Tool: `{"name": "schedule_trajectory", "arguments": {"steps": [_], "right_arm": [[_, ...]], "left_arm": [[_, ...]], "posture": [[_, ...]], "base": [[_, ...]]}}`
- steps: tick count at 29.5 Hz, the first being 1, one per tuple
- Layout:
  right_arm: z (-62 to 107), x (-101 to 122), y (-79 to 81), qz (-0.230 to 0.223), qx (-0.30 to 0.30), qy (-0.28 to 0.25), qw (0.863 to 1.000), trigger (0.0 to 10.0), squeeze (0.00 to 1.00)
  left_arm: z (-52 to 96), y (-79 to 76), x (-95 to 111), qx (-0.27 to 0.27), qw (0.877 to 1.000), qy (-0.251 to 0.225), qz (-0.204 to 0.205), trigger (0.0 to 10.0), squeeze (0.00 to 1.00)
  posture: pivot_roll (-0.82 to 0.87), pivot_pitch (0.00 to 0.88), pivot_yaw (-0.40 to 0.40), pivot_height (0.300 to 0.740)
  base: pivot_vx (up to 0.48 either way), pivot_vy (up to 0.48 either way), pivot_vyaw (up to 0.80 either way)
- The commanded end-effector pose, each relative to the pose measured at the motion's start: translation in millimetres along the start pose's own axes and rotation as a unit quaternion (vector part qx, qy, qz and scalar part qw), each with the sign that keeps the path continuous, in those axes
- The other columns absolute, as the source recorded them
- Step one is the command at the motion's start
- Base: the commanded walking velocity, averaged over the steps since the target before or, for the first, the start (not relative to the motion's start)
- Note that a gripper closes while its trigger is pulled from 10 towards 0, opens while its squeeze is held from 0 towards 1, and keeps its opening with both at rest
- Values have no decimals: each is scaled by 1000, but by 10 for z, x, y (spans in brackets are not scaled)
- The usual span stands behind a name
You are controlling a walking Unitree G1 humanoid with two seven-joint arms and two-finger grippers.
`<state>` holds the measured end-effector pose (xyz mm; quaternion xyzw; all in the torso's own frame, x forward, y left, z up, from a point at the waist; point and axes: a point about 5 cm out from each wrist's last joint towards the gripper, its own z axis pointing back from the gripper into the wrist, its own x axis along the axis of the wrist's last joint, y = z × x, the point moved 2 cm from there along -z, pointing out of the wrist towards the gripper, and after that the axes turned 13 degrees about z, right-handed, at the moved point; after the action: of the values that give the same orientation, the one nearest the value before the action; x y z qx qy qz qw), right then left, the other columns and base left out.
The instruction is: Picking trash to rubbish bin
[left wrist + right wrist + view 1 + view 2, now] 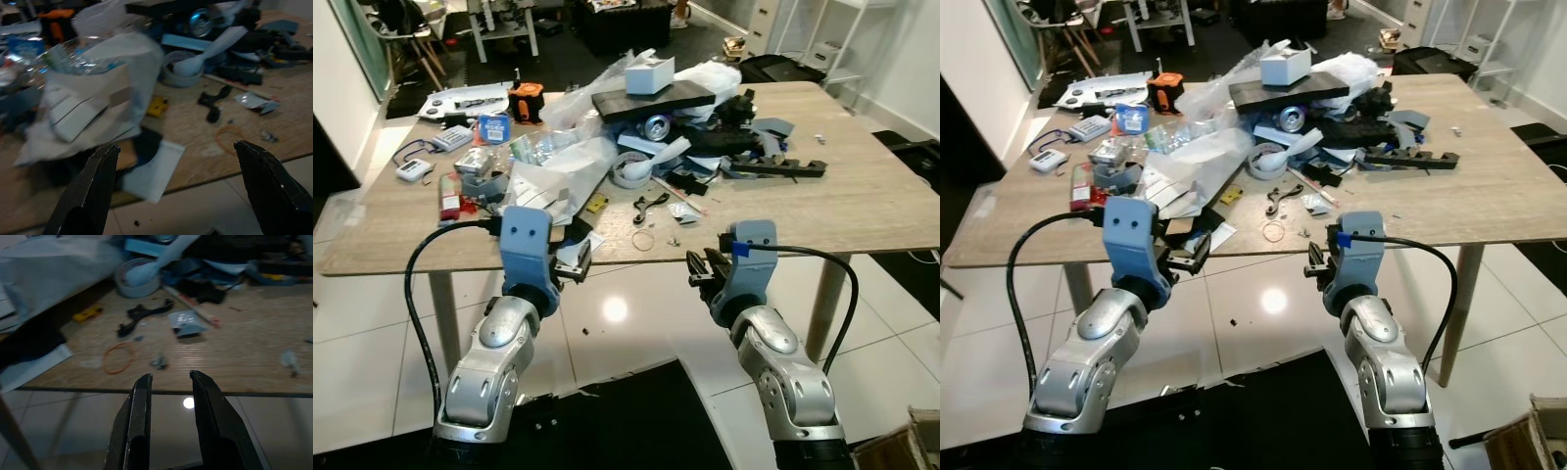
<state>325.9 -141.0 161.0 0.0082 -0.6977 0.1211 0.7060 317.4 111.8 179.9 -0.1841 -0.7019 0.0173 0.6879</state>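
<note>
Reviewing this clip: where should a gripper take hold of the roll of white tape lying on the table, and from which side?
Probably from above, one finger inside the hole and one outside, pinching the near wall of the roll of white tape. It lies flat with its hole up, and clutter crowds its far side while the table before it is barer.

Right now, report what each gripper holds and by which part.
Nothing is held. The left gripper hangs open before the table's near edge, nothing between its fingers. The right gripper is open too, its narrow gap empty, short of the orange rubber band.
</note>
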Motion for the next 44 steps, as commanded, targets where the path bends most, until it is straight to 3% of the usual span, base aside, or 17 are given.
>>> {"name": "schedule_trajectory", "arguments": {"steps": [1,23,29,33,36,39,40,44], "right_arm": [[-4,8,0,-1,-1,-4,1000,10000,0],[-31,53,-13,2,-1,-12,1000,10000,0],[-61,140,-29,9,7,-22,1000,10000,0],[-143,288,-74,33,48,-20,998,10000,0],[-199,366,-262,102,76,12,992,10000,0],[-218,415,-383,118,74,21,990,10000,0],[-235,495,-574,133,68,38,988,10000,0],[-205,550,-741,135,93,74,984,10000,0]], "left_arm": [[-12,-9,-16,-1,1000,0,7,10000,0],[-20,1,2,0,1000,-3,15,10000,0],[-19,6,1,2,1000,-3,15,10000,0],[-24,25,16,9,1000,-10,8,10000,0],[-22,22,37,8,1000,-12,3,10000,0],[-18,18,43,5,1000,-11,0,10000,0],[-14,-2,50,-9,1000,-5,-4,10000,0],[-18,-62,57,-41,999,4,-20,10000,0]], "posture": [[-9,91,56,740],[-5,87,56,740],[-4,90,56,740],[-2,97,53,740],[2,103,50,740],[5,107,51,740],[2,117,55,740],[1,126,56,740]], "base": [[386,0,0],[381,0,0],[352,0,0],[216,0,0],[0,0,0],[0,0,0],[0,0,0],[0,0,0]]}}
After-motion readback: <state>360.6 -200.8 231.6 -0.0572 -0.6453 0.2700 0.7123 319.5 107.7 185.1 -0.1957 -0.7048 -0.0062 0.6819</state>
